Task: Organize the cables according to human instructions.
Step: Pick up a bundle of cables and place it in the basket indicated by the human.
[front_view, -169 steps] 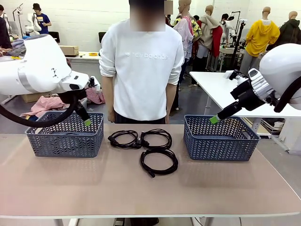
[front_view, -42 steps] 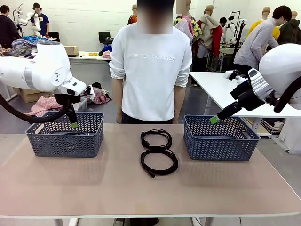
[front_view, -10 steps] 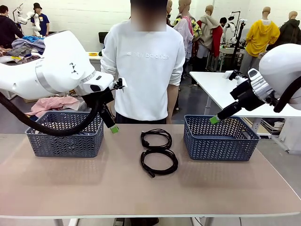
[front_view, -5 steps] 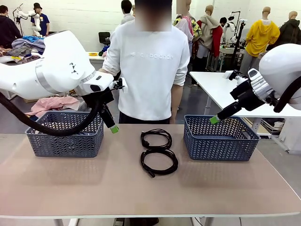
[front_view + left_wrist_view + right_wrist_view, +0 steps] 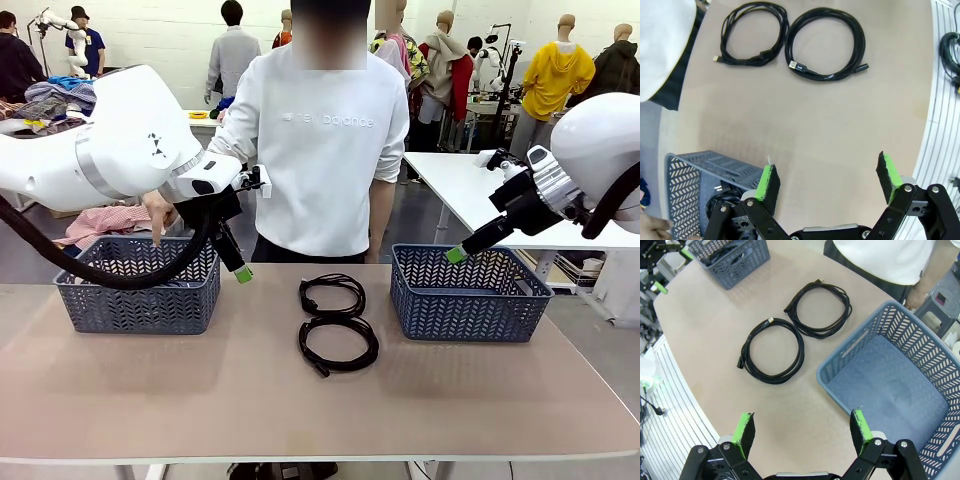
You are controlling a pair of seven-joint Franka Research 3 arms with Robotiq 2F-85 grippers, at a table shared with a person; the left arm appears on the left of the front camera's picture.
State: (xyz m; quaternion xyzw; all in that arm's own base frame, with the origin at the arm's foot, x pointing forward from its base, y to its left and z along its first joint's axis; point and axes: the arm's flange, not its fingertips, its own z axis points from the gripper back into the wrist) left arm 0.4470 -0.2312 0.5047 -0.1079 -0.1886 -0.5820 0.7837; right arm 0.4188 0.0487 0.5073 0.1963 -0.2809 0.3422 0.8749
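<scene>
From the front, two coiled cables lie on the desk (image 5: 250,400) between two blue baskets. The far cable (image 5: 335,279) is just beside the near cable (image 5: 305,350). The left gripper (image 5: 243,273) hangs above the desk, just right of the left basket (image 5: 137,300). The right gripper (image 5: 456,254) hovers over the near side of the right basket (image 5: 468,310). A person in a white sweatshirt (image 5: 320,150) stands at the far side, and the person's hand (image 5: 154,213) points down over the left basket.

In the left wrist view, the left gripper (image 5: 828,177) has its fingers (image 5: 768,182) spread wide with nothing between them. The far cable (image 5: 740,61) and near cable (image 5: 826,76) lie ahead on the desk. The left basket (image 5: 695,172) has black cord (image 5: 715,204) inside.

In the right wrist view, the right gripper (image 5: 803,426) is also wide open and holds nothing. Its fingers (image 5: 746,427) straddle the near edge of the right basket (image 5: 840,365). The near cable (image 5: 747,351) and far cable (image 5: 819,333) lie to that basket's left.
</scene>
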